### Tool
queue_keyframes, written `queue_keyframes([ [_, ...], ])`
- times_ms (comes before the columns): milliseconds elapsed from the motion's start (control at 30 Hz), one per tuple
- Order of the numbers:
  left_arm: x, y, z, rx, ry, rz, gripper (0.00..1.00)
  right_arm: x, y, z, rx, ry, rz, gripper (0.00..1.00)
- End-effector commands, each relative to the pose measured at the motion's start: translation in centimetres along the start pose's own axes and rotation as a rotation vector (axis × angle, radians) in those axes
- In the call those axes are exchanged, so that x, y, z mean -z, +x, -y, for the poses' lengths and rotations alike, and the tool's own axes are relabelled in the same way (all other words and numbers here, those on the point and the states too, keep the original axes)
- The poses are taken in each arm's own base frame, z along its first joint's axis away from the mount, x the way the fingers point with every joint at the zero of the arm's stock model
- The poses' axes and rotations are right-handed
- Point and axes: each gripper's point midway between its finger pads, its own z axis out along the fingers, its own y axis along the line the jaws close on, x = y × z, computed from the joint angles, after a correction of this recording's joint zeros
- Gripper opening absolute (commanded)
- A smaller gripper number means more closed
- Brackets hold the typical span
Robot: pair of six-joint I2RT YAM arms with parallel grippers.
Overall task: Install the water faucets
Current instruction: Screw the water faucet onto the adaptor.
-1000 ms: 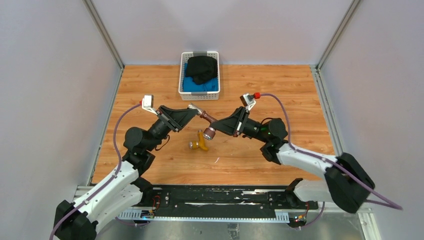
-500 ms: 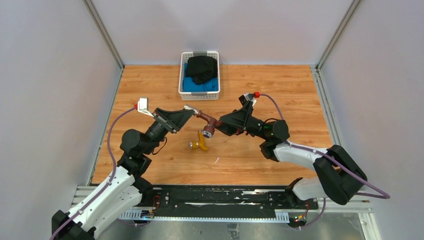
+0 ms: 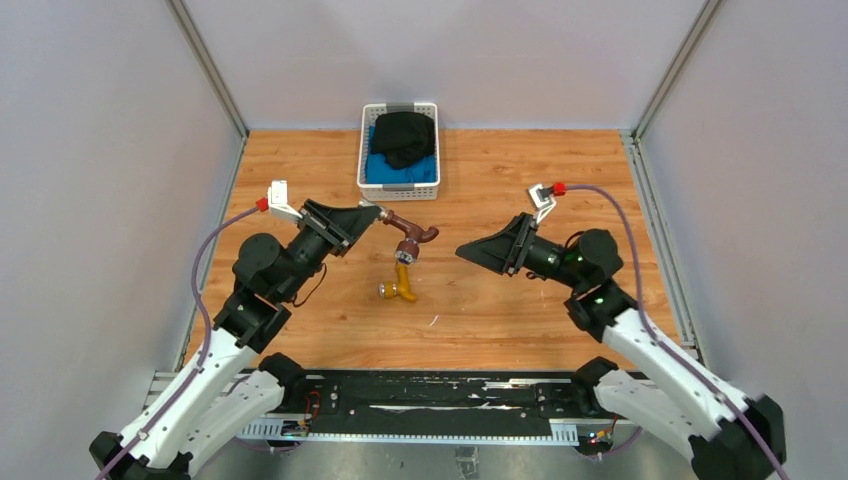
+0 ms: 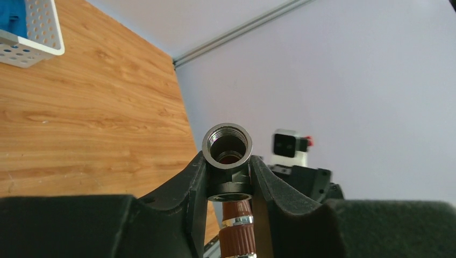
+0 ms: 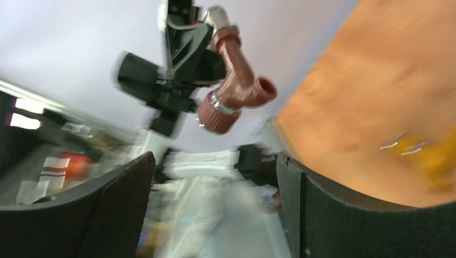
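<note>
My left gripper [image 3: 370, 213] is shut on a stubby grey metal fitting [image 4: 227, 145], its threaded mouth facing the left wrist camera. The reddish-brown water faucet [image 3: 408, 232] sticks out of that fitting above the table, and its ribbed brown body [image 4: 238, 236] shows below the jaws. In the right wrist view the same faucet [image 5: 236, 80] hangs ahead of the fingers and apart from them. My right gripper [image 3: 466, 250] is open and holds nothing, a short way right of the faucet. The brass-yellow faucet [image 3: 403, 282] lies on the wooden table below the brown one.
A white perforated basket [image 3: 366, 150] with black and blue cloth stands at the back centre. Grey walls with metal corner posts close in the table on three sides. A black rail [image 3: 440, 390] runs along the near edge between the arm bases.
My right gripper has opened, let go of the brown faucet and drawn back to the right. The left gripper keeps the fitting with the faucet and has shifted slightly left.
</note>
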Motion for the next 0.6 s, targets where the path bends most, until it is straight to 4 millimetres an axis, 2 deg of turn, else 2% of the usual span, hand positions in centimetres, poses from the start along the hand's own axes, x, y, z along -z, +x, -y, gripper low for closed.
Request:
queue_keyframes([
  [0,0.0,-0.5,0.1,0.030,-0.099,-0.022,0.00,3.8,-1.4,2.0,0.604,0.390,-0.039,0.82],
  [100,-0.2,-0.2,0.3,0.035,-0.131,-0.056,0.00,4.5,-2.3,-1.1,1.030,0.366,-0.012,0.81],
  [167,-0.4,-0.1,0.2,0.032,-0.144,-0.065,0.00,4.3,-2.2,-2.1,1.279,0.337,0.002,0.81],
  [267,-0.6,0.0,0.2,0.040,-0.146,-0.071,0.00,3.5,-2.3,-1.6,1.623,0.395,-0.058,0.83],
  [333,-0.6,0.1,0.1,0.042,-0.151,-0.077,0.00,2.3,-1.2,-1.2,1.852,0.377,-0.122,0.83],
  [400,-0.6,0.1,0.2,0.041,-0.150,-0.082,0.00,1.4,-0.2,-1.2,2.087,0.357,-0.080,0.86],
  [467,-0.6,0.2,0.1,0.039,-0.154,-0.086,0.00,0.5,-0.1,-1.5,2.216,0.380,-0.001,0.91],
  [567,-0.6,0.2,0.2,0.039,-0.153,-0.089,0.00,-0.8,-0.2,-1.3,2.288,0.413,0.026,0.91],
])
